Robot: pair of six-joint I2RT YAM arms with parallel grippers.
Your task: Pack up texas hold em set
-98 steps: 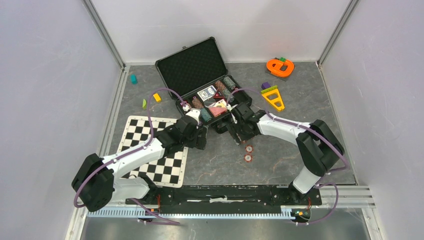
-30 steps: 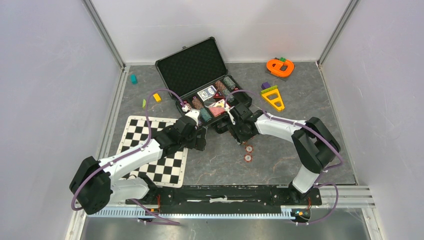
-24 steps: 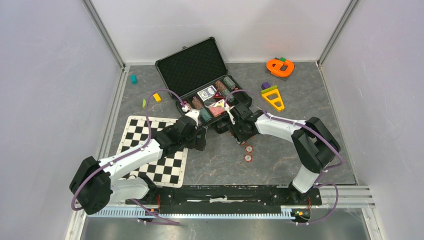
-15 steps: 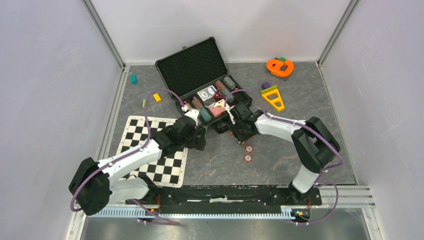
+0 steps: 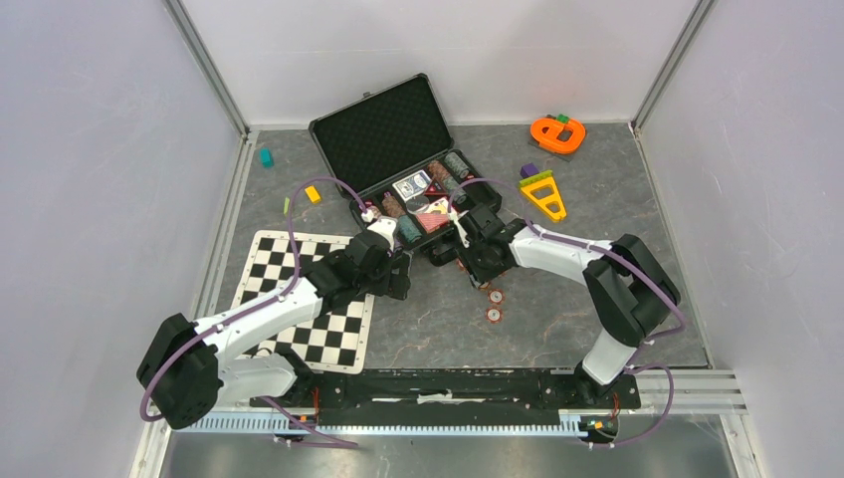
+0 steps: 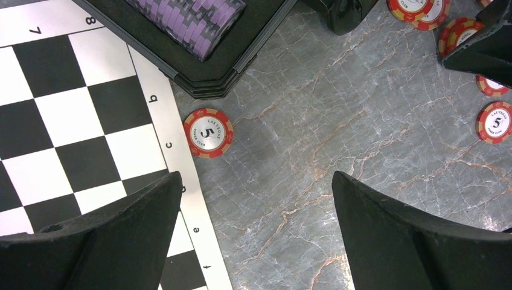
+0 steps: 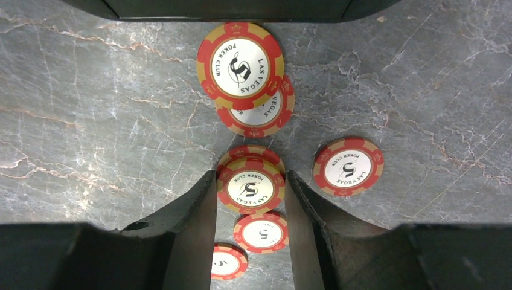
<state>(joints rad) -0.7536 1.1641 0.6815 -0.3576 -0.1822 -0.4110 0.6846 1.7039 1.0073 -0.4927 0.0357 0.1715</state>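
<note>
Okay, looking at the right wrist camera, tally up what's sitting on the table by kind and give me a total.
Poker chips, red, gold and white: 7, two pairs of them overlapping
Black case, only an edge showing at the top: 1
Total: 8

checkered mat (image 5: 333, 334) lower left; teal block (image 5: 266, 156), small yellow block (image 5: 313, 194) upper left; orange toy (image 5: 556, 132), yellow triangle toy (image 5: 543, 193) upper right

Right hand (image 7: 250, 176) narrower around poker chip (image 7: 252, 190)
</note>
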